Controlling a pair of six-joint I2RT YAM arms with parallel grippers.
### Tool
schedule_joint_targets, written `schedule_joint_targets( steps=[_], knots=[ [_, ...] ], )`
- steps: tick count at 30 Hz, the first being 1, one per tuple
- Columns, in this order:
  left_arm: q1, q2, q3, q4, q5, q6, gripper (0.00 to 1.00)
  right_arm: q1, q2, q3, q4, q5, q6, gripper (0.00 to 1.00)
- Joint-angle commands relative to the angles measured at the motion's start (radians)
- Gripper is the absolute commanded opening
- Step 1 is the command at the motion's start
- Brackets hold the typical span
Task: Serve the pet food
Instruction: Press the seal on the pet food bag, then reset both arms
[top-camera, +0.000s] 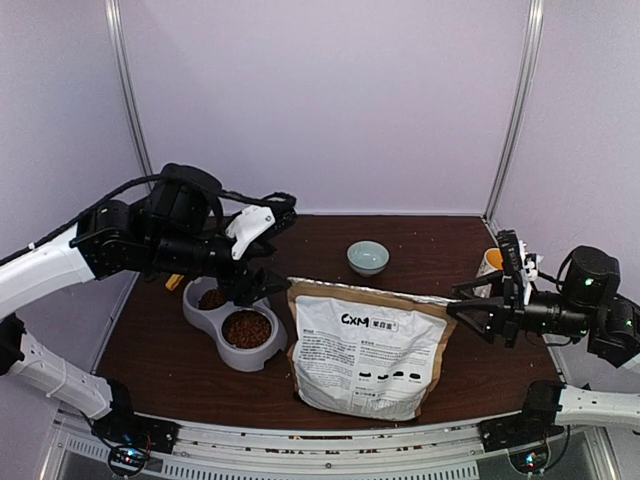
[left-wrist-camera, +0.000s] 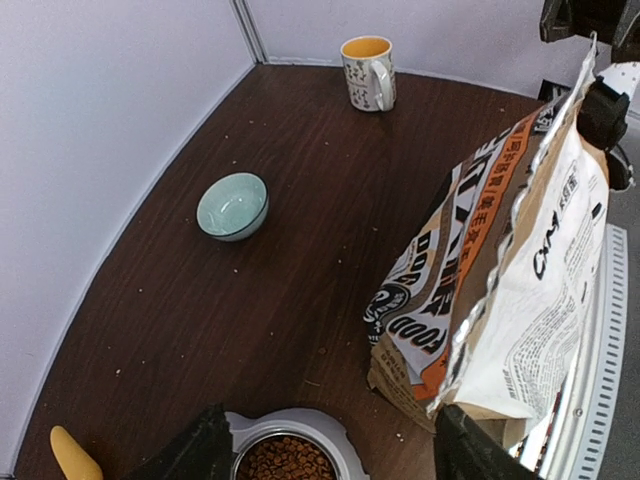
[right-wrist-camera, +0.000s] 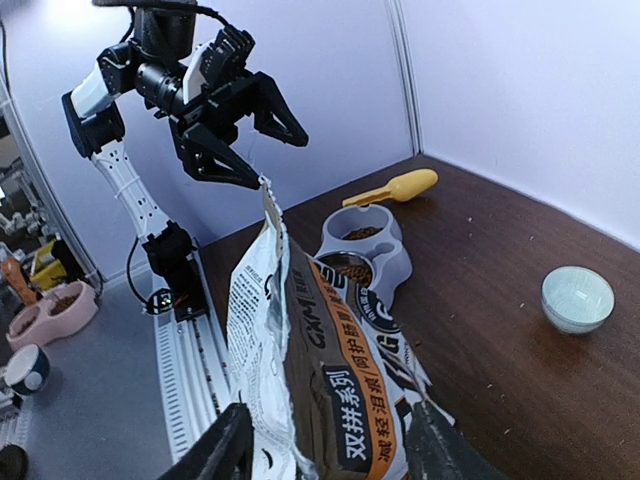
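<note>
Dark-brown worktop (top-camera: 420, 250): brown kibble pellets (top-camera: 246, 328) in a grey plastic twin bowl (top-camera: 232, 357) lie just below the released left tool (right-wrist-camera: 283, 162); the right tool (top-camera: 458, 305), also released, is well apart.

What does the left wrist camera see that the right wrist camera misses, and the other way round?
Only the left wrist view shows the mug with the orange inside, standing at the far end of the table. Only the right wrist view shows the left pincer, open, close to the top corner of the bag. Both show the bag, the small green bowl, the yellow scoop and the grey feeder holding pet food.
</note>
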Motion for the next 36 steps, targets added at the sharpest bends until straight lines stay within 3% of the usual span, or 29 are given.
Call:
schedule_joint_targets(
  steps=[1, 3, 6, 10, 14, 20, 27, 36],
  knots=[
    [0.024, -0.091, -0.067, 0.165, 0.091, -0.066, 0.74, -0.001, -0.017, 0.031, 0.019, 0.009, 0.016, 0.59],
    [0.033, -0.112, -0.084, 0.190, 0.098, -0.087, 0.76, -0.001, -0.020, 0.036, 0.026, 0.012, 0.021, 0.65],
    [0.039, -0.126, -0.078, 0.192, 0.088, -0.116, 0.79, -0.001, -0.014, 0.069, 0.017, 0.028, 0.024, 0.84],
    [0.041, -0.124, -0.052, 0.199, 0.043, -0.168, 0.89, -0.001, 0.015, 0.140, -0.004, 0.080, 0.043, 0.93],
    [0.041, -0.073, 0.021, 0.166, -0.023, -0.203, 0.98, -0.001, 0.101, 0.241, -0.077, 0.201, 0.072, 1.00],
    [0.096, 0.023, 0.088, 0.165, -0.143, -0.283, 0.98, -0.022, 0.346, 0.405, -0.249, 0.477, 0.105, 1.00],
    [0.297, -0.032, -0.012, 0.251, -0.191, -0.383, 0.98, -0.232, 0.498, 0.397, -0.196, 0.366, 0.165, 1.00],
    [0.745, -0.145, -0.356, 0.380, -0.122, -0.445, 0.98, -0.609, 0.558, 0.289, -0.095, 0.288, 0.180, 0.98]
  ],
)
